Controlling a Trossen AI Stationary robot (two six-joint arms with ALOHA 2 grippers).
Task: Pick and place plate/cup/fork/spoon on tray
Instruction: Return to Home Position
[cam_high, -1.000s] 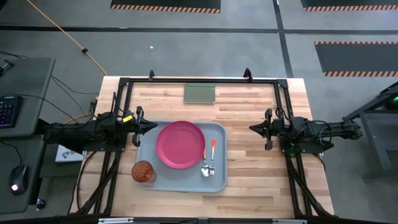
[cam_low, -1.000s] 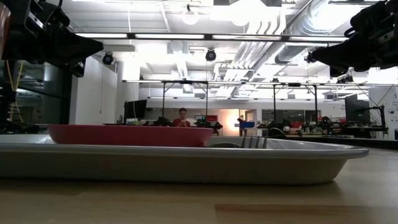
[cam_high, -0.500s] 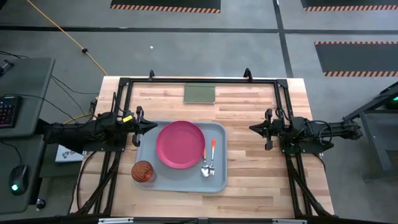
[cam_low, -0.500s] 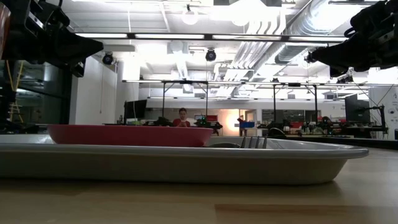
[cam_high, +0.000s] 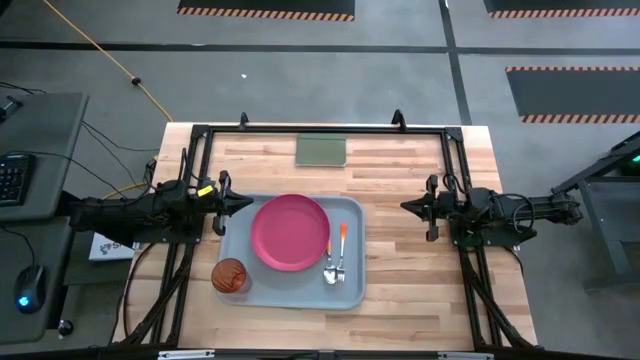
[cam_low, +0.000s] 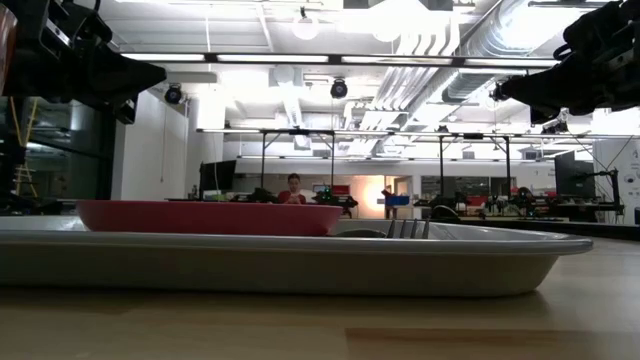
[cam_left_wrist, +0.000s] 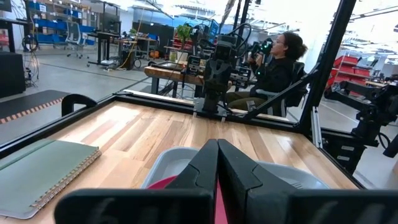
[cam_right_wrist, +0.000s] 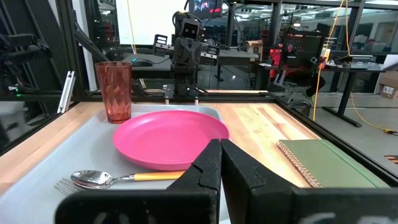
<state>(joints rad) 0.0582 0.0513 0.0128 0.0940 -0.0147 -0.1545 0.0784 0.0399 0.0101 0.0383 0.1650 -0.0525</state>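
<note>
A light grey-blue tray (cam_high: 352, 210) lies on the wooden table. The pink plate (cam_high: 290, 232) rests flat in its middle. The red-orange cup (cam_high: 231, 276) stands upright in the tray's near left corner. The spoon (cam_high: 331, 272) with the orange handle and the fork (cam_high: 341, 270) lie side by side on the tray, right of the plate. My left gripper (cam_high: 250, 203) hovers shut at the tray's left edge, above it. My right gripper (cam_high: 404, 207) hovers shut to the right of the tray. Both point level toward the table's middle.
A flat green notebook (cam_high: 321, 150) lies on the far part of the table. A black frame (cam_high: 320, 129) runs around the table's far and side edges. Bare wood shows between the tray and my right gripper. A person (cam_left_wrist: 277, 59) sits beyond the table's right side.
</note>
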